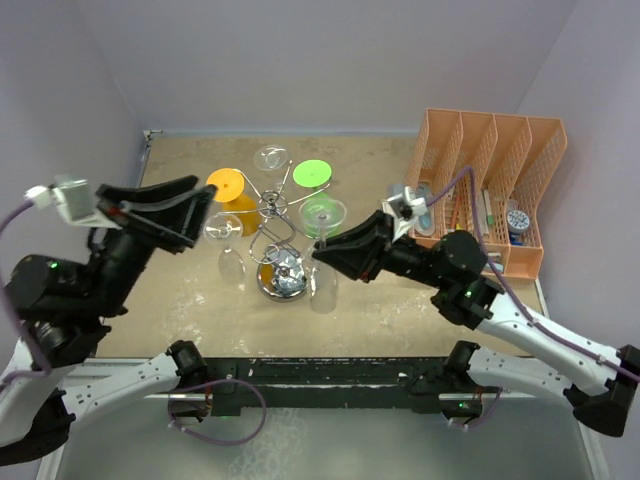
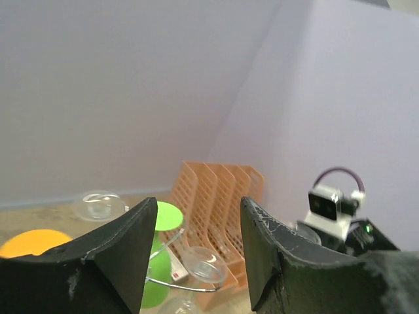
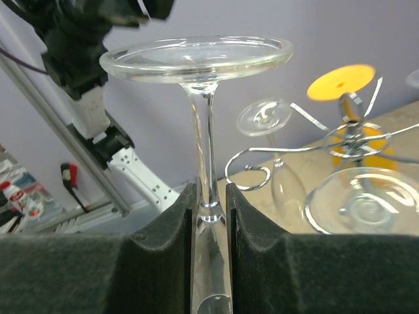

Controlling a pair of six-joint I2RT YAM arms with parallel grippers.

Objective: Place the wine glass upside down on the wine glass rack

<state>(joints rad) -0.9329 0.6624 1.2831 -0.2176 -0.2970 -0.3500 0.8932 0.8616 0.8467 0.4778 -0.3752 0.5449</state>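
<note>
My right gripper [image 1: 320, 250] [image 3: 211, 196] is shut on the stem of a clear wine glass [image 3: 201, 131]. The glass is upside down, with its round foot on top and its bowl [image 1: 323, 290] hanging below the fingers. It is just right of the chrome wine glass rack [image 1: 281, 240], level with the scroll arms [image 3: 262, 171]. I cannot tell whether the glass touches an arm. The rack's mirrored disc base [image 1: 283, 283] stands on the table. My left gripper [image 1: 203, 212] [image 2: 196, 226] is open and empty, raised left of the rack.
Several glasses hang on the rack, with orange [image 1: 227, 184], green [image 1: 312, 172] and clear [image 1: 270, 157] feet. An orange mesh file organiser [image 1: 492, 180] holding small items stands at the back right. Walls close the left, back and right sides.
</note>
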